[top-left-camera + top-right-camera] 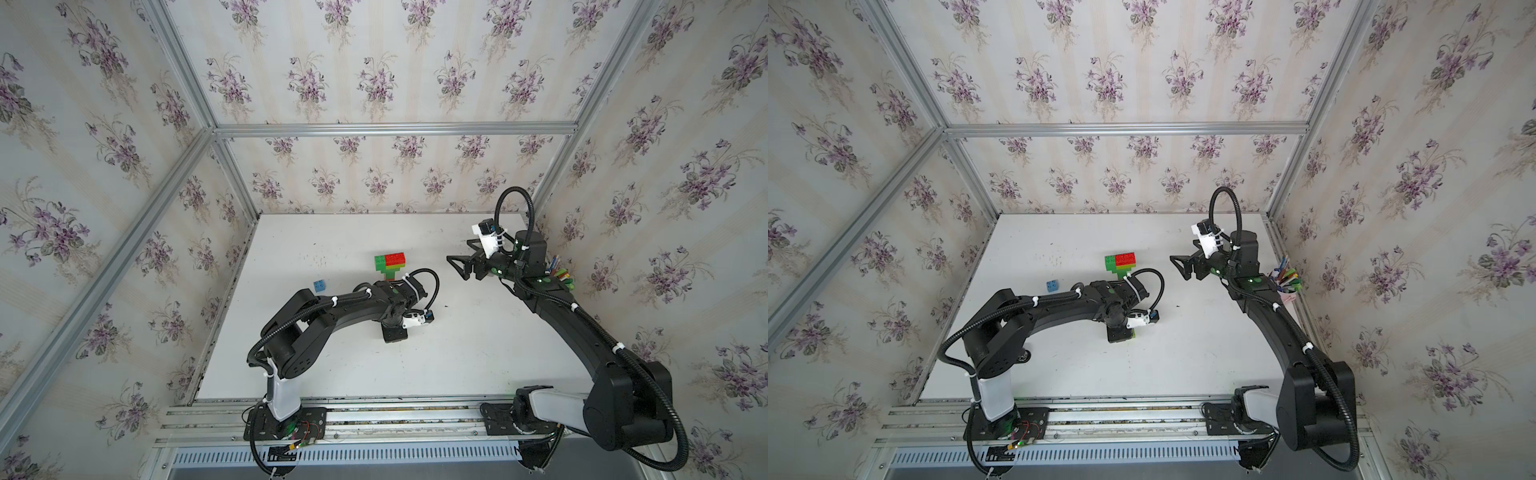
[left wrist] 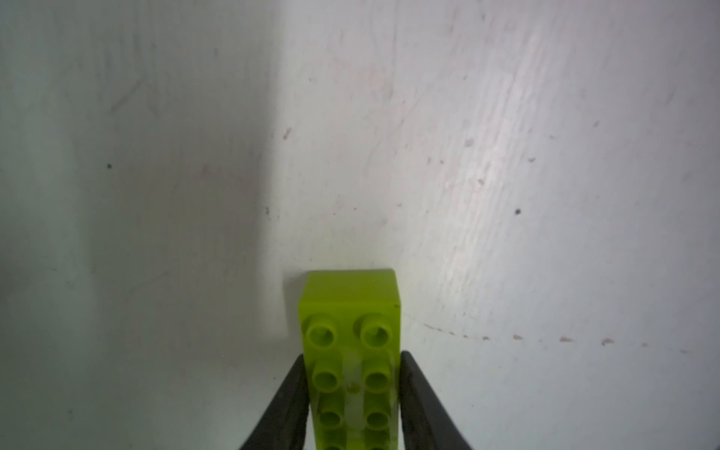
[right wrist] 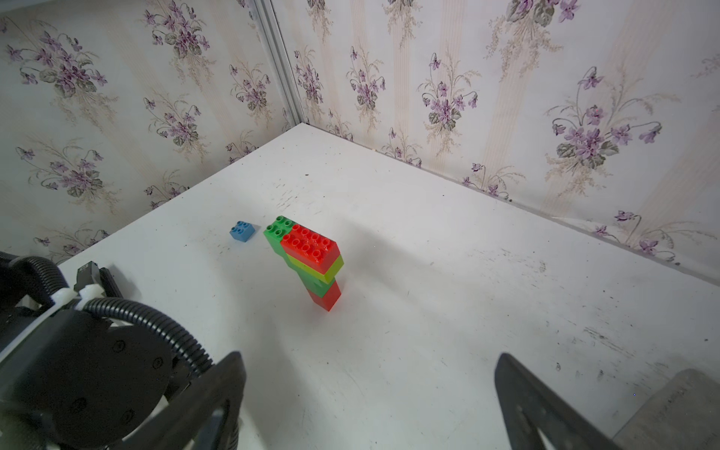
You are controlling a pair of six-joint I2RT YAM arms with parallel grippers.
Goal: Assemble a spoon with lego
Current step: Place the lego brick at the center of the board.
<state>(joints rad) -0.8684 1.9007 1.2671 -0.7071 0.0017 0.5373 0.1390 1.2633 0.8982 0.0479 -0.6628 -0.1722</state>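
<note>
The spoon (image 1: 390, 266), part built, stands upright near the middle of the white table (image 1: 457, 365), red foot down, red and green studs up. A small blue brick (image 1: 319, 286) lies apart at its 9 o'clock. At its 6 o'clock the left gripper (image 2: 352, 356) has its fingers close against both sides of a lime brick (image 2: 350, 296); whether they squeeze it I cannot tell. The right gripper (image 3: 368, 366) hovers at 3 o'clock, jaws wide apart, empty.
</note>
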